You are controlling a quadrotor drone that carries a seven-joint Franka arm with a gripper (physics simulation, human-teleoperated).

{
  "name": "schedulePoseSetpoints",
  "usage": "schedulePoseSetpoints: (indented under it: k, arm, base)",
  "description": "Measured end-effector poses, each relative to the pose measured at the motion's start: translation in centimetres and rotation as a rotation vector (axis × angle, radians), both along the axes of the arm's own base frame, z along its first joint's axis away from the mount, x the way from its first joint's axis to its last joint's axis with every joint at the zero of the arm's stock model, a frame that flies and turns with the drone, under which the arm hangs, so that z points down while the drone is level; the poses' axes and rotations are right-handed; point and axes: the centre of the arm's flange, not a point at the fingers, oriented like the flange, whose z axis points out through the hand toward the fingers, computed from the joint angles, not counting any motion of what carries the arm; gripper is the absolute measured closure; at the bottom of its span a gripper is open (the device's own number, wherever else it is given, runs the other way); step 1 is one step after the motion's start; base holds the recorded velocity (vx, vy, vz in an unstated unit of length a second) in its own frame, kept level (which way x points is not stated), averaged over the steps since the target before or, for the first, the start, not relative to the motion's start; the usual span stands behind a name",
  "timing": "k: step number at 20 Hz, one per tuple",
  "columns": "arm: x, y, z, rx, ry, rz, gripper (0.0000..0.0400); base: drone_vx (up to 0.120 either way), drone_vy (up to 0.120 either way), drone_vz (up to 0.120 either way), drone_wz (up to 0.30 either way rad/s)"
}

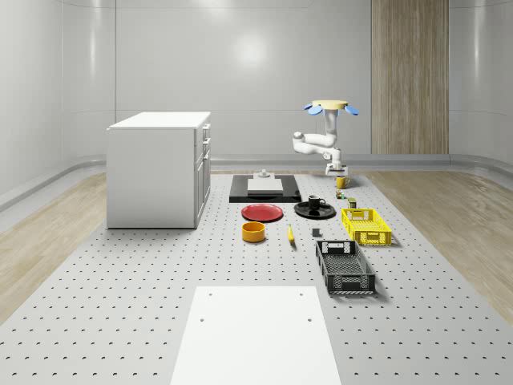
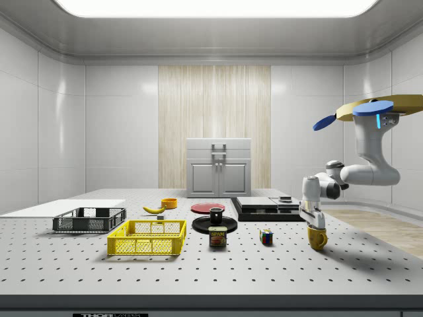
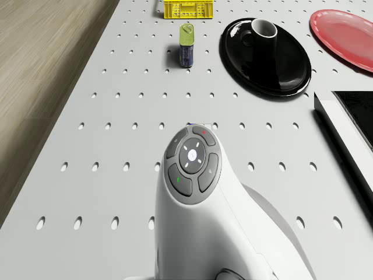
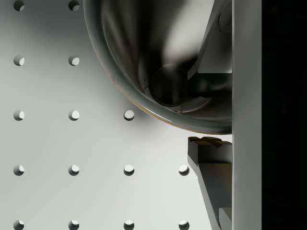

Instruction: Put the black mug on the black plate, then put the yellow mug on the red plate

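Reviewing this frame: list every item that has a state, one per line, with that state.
black mug: upright on the black plate.
yellow mug: upright on the table, gripper at its rim, one finger outside the wall.
red plate: nothing on it.
yellow crate: upright, open top.
black crate: upright, open top.
can: standing.
drone: hovering above the yellow mug.

Bright, even light pours from the ceiling panel point(image 2: 211, 6) in the side view, and soft glare blooms on the glossy back wall point(image 1: 252, 52) in the whole-scene view. Shadows under the things on the perforated table point(image 2: 198, 271) are small and faint. In the wrist view, one edge sits in deep black shade.
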Motion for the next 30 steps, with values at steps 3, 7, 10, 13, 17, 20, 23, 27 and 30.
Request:
schedulePoseSetpoints:
  k: [3, 7, 10, 13, 17, 20, 23, 27, 30]
  arm:
    - [0.0, 0.0, 0.0, 0.000, 0.000, 0.000, 0.0294]
    - [0.0, 0.0, 0.0, 0.000, 0.000, 0.000, 0.0298]
    - [0.0, 0.0, -0.6, 0.000, 0.000, 0.000, 0.0299]
    - [0.0, 0.0, -1.6, 0.000, 0.000, 0.000, 0.0299]
    - [0.0, 0.0, -3.3, 0.000, 0.000, 0.000, 0.0300]
    - [0.0, 0.0, -4.0, 0.000, 0.000, 0.000, 0.0300]
    - [0.0, 0.0, -4.5, 0.000, 0.000, 0.000, 0.0300]
    - [0.0, 0.0, -4.8, 0.000, 0.000, 0.000, 0.0300]
    - [0.0, 0.0, -4.9, 0.000, 0.000, 0.000, 0.0300]
  base:
    - [0.000, 0.000, 0.000, 0.000]
    - [0.000, 0.000, 0.000, 0.000]
    - [0.000, 0.000, 0.000, 0.000]
    - [0.000, 0.000, 0.000, 0.000]
    - [0.000, 0.000, 0.110, 0.000]
    - [0.000, 0.000, 0.120, 0.000]
    - [0.000, 0.000, 0.120, 0.000]
    - [0.000, 0.000, 0.120, 0.000]
    - [0.000, 0.000, 0.120, 0.000]
